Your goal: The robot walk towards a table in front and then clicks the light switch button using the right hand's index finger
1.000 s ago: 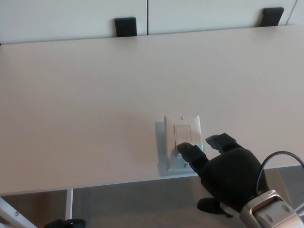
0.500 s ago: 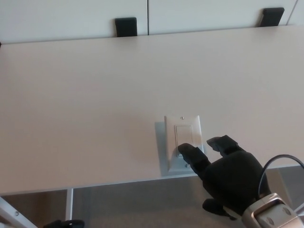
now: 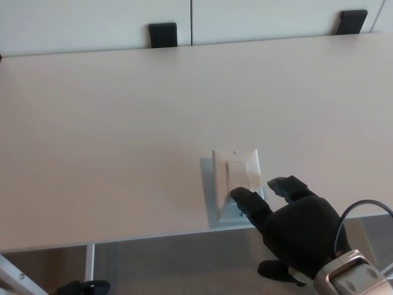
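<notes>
A robot's black right hand (image 3: 295, 224) reaches up from the lower right corner over the near edge of a pale worktop (image 3: 123, 123), its index finger (image 3: 245, 201) resting on the bottom end of a white light switch (image 3: 236, 178). The switch, a rocker set in a rectangular wall plate, lies flat on the worktop close to the near edge, right of the middle, with a small screw showing at the top of the plate. The fingertip covers the lower part of the rocker. The hand holds nothing: its fingers are spread, a second finger (image 3: 287, 186) pointing up and away just to the right of the plate without touching it, and the thumb (image 3: 273, 270) hanging below the table edge. A grey metal wrist (image 3: 353, 276) and a looping black cable (image 3: 368, 206) show behind the hand. Only the black fingertips of the left hand appear, at the lower left. Two black brackets (image 3: 163, 34) sit along the far edge of the worktop against light panels. Grey floor (image 3: 172, 264) and a white table leg (image 3: 89, 267) show beneath the near edge.
</notes>
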Robot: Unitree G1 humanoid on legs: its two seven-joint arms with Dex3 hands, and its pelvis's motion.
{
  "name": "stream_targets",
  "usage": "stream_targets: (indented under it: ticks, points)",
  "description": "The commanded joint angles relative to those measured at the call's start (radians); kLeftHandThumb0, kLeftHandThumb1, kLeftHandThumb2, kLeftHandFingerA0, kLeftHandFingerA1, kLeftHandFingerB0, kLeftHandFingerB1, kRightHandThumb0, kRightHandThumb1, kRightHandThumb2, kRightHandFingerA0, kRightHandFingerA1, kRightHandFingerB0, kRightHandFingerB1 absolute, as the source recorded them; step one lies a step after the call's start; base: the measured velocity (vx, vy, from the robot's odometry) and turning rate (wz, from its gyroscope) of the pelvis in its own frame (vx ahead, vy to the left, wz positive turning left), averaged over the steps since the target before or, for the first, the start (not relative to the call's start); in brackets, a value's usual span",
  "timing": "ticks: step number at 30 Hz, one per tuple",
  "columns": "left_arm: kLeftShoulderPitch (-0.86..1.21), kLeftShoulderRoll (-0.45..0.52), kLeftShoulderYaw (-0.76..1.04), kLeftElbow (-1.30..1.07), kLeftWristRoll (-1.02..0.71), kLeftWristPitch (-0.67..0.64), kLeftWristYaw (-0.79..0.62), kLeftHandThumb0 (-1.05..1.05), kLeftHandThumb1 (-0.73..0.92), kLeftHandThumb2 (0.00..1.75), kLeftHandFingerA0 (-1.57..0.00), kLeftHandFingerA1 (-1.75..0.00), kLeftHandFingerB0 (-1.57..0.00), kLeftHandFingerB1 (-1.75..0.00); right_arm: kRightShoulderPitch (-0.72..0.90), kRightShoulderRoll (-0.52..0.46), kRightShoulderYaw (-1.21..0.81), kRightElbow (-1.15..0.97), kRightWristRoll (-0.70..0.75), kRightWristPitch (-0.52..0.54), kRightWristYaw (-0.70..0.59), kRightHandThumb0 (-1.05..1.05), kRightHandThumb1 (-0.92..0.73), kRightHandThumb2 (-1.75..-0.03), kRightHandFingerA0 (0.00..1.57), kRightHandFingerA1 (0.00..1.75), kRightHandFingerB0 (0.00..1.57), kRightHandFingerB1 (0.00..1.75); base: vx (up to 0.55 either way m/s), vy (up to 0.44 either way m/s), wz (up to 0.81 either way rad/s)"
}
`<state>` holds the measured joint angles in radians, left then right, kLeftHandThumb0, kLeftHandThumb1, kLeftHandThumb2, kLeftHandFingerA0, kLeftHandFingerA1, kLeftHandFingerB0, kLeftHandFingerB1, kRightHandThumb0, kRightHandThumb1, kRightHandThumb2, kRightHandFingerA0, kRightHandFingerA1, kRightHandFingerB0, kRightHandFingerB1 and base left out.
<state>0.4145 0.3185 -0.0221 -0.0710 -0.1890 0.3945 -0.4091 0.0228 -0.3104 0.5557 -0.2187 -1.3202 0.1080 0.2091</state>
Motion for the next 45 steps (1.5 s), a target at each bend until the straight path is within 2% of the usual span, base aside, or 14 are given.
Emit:
stream_targets:
  ticks: [1,9,10,11,12,14,28,30,31,32,37,41,42,45]
  points:
    - [0.000,0.006,0.007,-0.012,0.005,0.045,0.013,-0.18,0.55,0.96,-0.27,-0.58,-0.14,-0.51,0.009,-0.015,0.001,0.006,0.009,0.007,0.049,-0.86,-0.62,-0.96,0.07,0.38,0.34,0.45,0.00,0.000,0.00]
    - [0.009,0.015,0.004,-0.008,0.016,0.011,0.001,-0.18,0.55,0.96,-0.28,-0.57,-0.14,-0.50,0.009,-0.021,-0.027,-0.058,0.015,0.008,0.049,-0.86,-0.76,-0.64,0.15,0.28,0.35,0.32,0.00,0.000,0.00]
    - [0.009,0.013,0.009,-0.005,0.003,0.007,-0.012,-0.17,0.57,0.97,-0.25,-0.57,-0.13,-0.50,0.009,-0.025,-0.043,-0.083,0.030,0.004,0.053,-0.90,-0.64,-0.99,0.04,0.33,0.28,0.45,0.00,0.000,0.00]
    - [0.005,0.010,0.010,-0.005,0.003,0.021,-0.005,-0.17,0.56,0.97,-0.27,-0.57,-0.14,-0.50,0.008,-0.029,-0.058,-0.107,0.043,0.000,0.062,-0.86,-0.78,-0.65,0.13,0.26,0.31,0.31,0.00,0.000,0.00]
    - [0.003,0.007,0.012,-0.001,0.000,0.022,-0.006,-0.17,0.55,0.96,-0.26,-0.57,-0.13,-0.50,0.012,-0.035,-0.091,-0.161,0.080,-0.004,0.074,-0.86,-0.62,-0.97,0.08,0.39,0.22,0.42,0.00,0.000,0.00]
    - [0.000,0.004,0.013,0.004,-0.001,0.021,-0.005,-0.18,0.54,0.96,-0.27,-0.58,-0.13,-0.51,0.021,-0.040,-0.139,-0.238,0.131,-0.009,0.103,-0.86,-0.79,-0.65,0.13,0.29,0.26,0.29,0.00,0.000,0.00]
    - [-0.002,0.008,0.016,0.022,0.003,0.018,-0.008,-0.17,0.55,0.96,-0.27,-0.57,-0.13,-0.50,0.550,-0.130,-0.589,-0.743,0.442,-0.153,0.041,-0.82,-0.59,-0.93,0.05,0.40,0.12,0.41,0.00,0.000,0.00]
    - [0.000,0.009,0.017,0.026,0.002,0.008,-0.013,-0.18,0.55,0.96,-0.26,-0.57,-0.13,-0.50,0.679,-0.119,-0.694,-0.733,0.548,-0.238,-0.029,-0.82,-0.73,-0.63,0.08,0.38,0.21,0.29,0.00,0.000,0.00]
    - [0.007,0.013,0.018,0.026,0.003,0.003,-0.015,-0.18,0.54,0.95,-0.26,-0.57,-0.13,-0.51,0.731,-0.106,-0.729,-0.716,0.582,-0.282,-0.067,-0.38,-0.34,-0.97,0.06,0.55,0.00,0.47,0.00,0.000,0.00]
    - [0.010,0.013,0.018,0.024,0.003,0.003,-0.014,-0.18,0.55,0.96,-0.26,-0.57,-0.14,-0.51,0.791,-0.087,-0.775,-0.689,0.627,-0.328,-0.105,-0.83,-0.59,-0.92,0.06,0.45,0.16,0.43,0.00,0.000,0.00]
    - [0.002,0.006,0.019,0.039,0.000,0.017,-0.010,-0.18,0.55,0.96,-0.25,-0.56,-0.12,-0.50,0.978,0.017,-0.856,-0.465,0.911,-0.537,-0.174,-0.39,-0.36,-0.96,0.05,0.53,0.00,0.47,0.00,0.000,0.00]
    - [0.009,0.005,0.024,0.036,0.003,0.016,-0.002,-0.19,0.55,0.96,-0.26,-0.57,-0.14,-0.50,1.007,0.059,-0.793,-0.312,1.074,-0.535,-0.063,-0.39,-0.38,-0.95,0.02,0.51,0.00,0.47,0.00,0.000,0.00]
    - [0.010,0.004,0.020,0.033,0.005,0.018,-0.001,-0.19,0.55,0.96,-0.26,-0.57,-0.14,-0.50,1.007,0.074,-0.783,-0.282,1.106,-0.513,-0.032,-0.74,-0.66,-0.58,0.09,0.36,0.16,0.33,0.00,0.000,0.00]
    - [0.008,0.000,0.018,0.032,0.011,0.020,0.009,-0.18,0.55,0.96,-0.28,-0.57,-0.15,-0.51,0.988,0.126,-0.769,-0.212,1.178,-0.450,0.027,-0.77,-0.50,-0.87,0.02,0.45,0.12,0.40,0.00,0.000,0.00]
